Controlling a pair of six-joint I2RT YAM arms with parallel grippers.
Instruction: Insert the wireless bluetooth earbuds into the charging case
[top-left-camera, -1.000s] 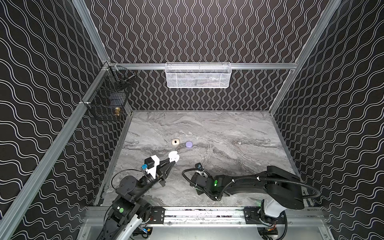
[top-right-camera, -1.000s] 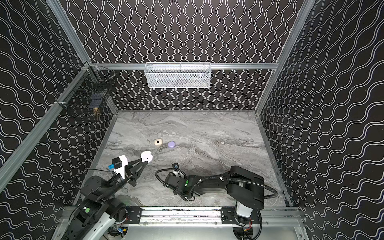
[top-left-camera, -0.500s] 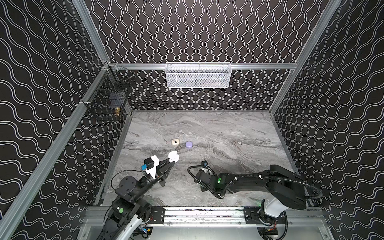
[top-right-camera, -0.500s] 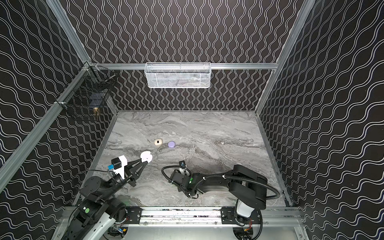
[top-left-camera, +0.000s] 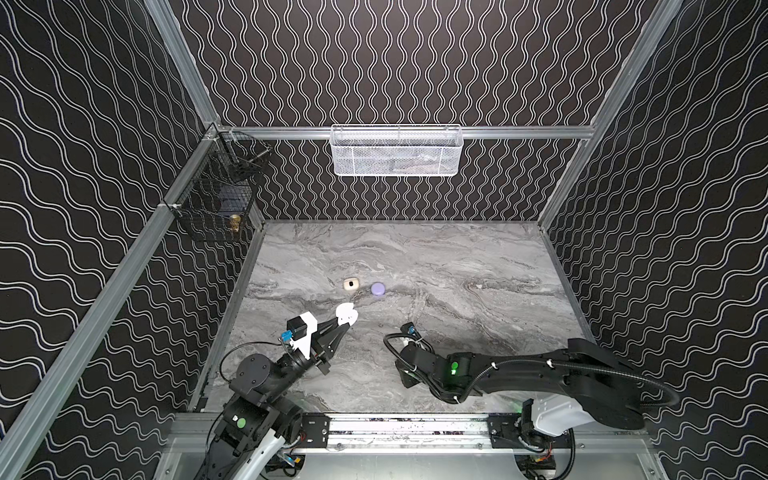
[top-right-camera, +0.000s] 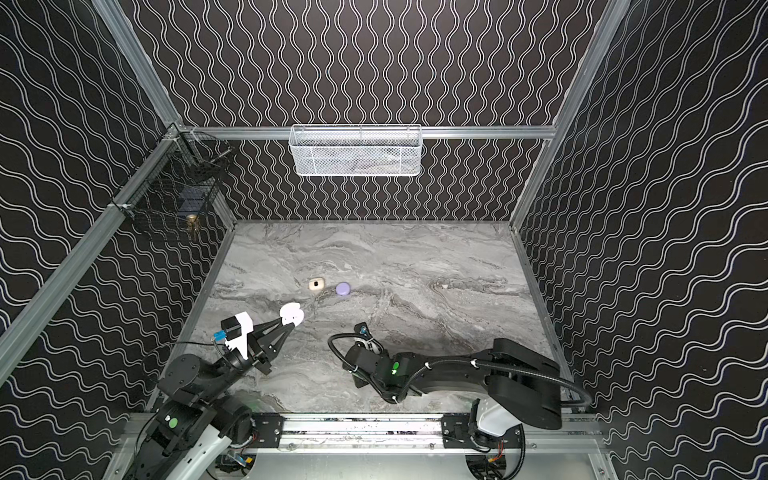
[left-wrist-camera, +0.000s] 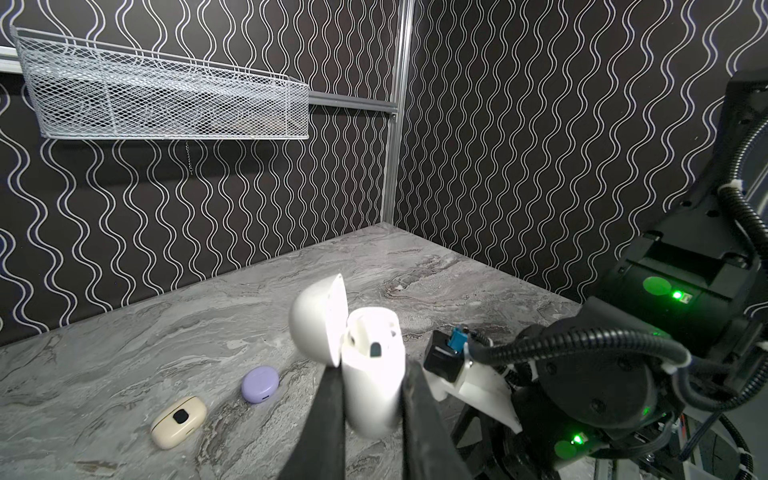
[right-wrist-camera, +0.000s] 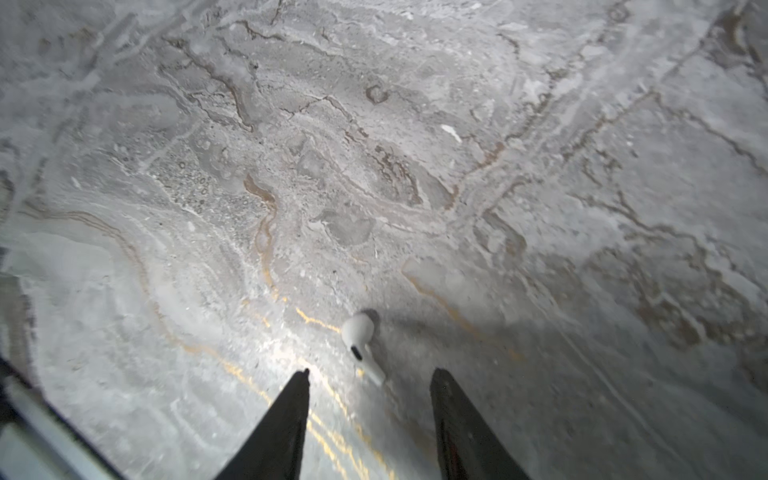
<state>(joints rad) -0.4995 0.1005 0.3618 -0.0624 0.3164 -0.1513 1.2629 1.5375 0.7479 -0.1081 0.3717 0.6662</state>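
Left gripper (top-left-camera: 341, 328): clamped on the body of the white charging case (left-wrist-camera: 374, 390), which I hold clear of the table (top-left-camera: 457, 257). Its lid (left-wrist-camera: 320, 320) is swung open and the wells face up.
Right gripper (right-wrist-camera: 372, 372): jaws apart and empty, pointing down, low over the marble.
Earbud (right-wrist-camera: 358, 330): white, lying flat on the table. Its stem end sits between my right fingertips and its bulb just beyond them.
Step in hand: picking up that earbud, as I judge it.
Doing it well: I should go down until the tips almost touch the marble, centre the jaws across the earbud near the bulb, and close gently. It looks small and smooth, so a hard or off-centre pinch could squirt it away. Leaving the stem free lets it enter a well first.
Left arm's part: keep the case steady and its opening clear.
Wells: one shows a dark patch, and I cannot tell whether an earbud already sits there.
Other cases: a cream case (left-wrist-camera: 178, 422) and a lavender case (left-wrist-camera: 259, 384) lie shut near each other, well apart from both grippers.
Writing: none readable. The cream case shows only a dark square mark.
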